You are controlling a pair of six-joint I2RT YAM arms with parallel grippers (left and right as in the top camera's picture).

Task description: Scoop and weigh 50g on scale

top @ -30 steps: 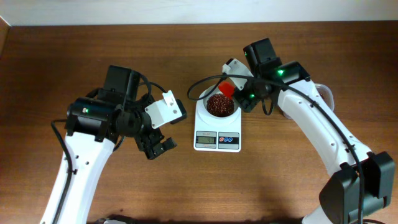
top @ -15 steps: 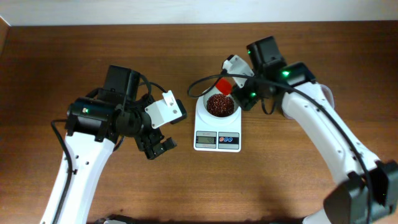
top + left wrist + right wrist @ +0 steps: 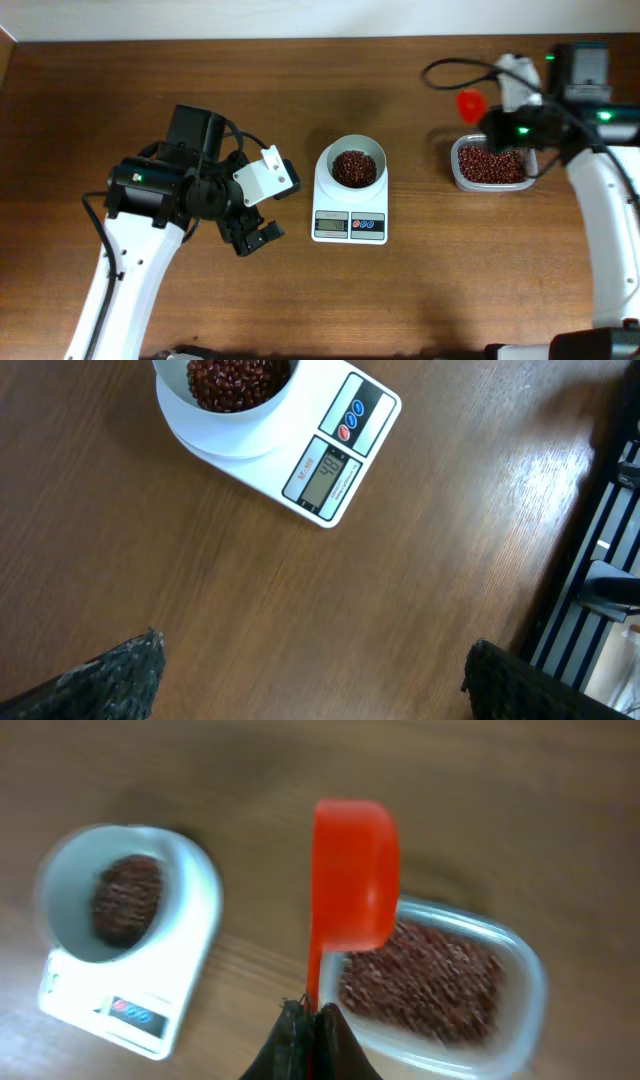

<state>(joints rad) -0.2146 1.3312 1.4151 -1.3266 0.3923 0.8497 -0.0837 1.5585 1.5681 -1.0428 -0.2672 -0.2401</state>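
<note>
The white scale (image 3: 350,213) stands mid-table with its round bowl (image 3: 351,150) holding dark reddish-brown beans (image 3: 352,168). My right gripper (image 3: 492,112) is shut on the thin handle of a red scoop (image 3: 470,102), which hangs at the left edge of the clear container. In the right wrist view the scoop (image 3: 355,870) sits over the container's far left corner, the gripper (image 3: 310,1015) pinching its handle; what the scoop holds is hidden. My left gripper (image 3: 255,235) is open and empty, left of the scale. In the left wrist view, the scale (image 3: 330,460) lies ahead of the left gripper (image 3: 312,645).
A clear plastic container (image 3: 455,165) full of the same beans (image 3: 492,166) sits right of the scale; the right wrist view shows the container (image 3: 525,990) blurred. A black cable (image 3: 450,62) loops above it. The table's far edge meets a pale wall.
My right arm has swung from over the scale's bowl to the right, carrying the red scoop to the container. The left arm has not moved.
</note>
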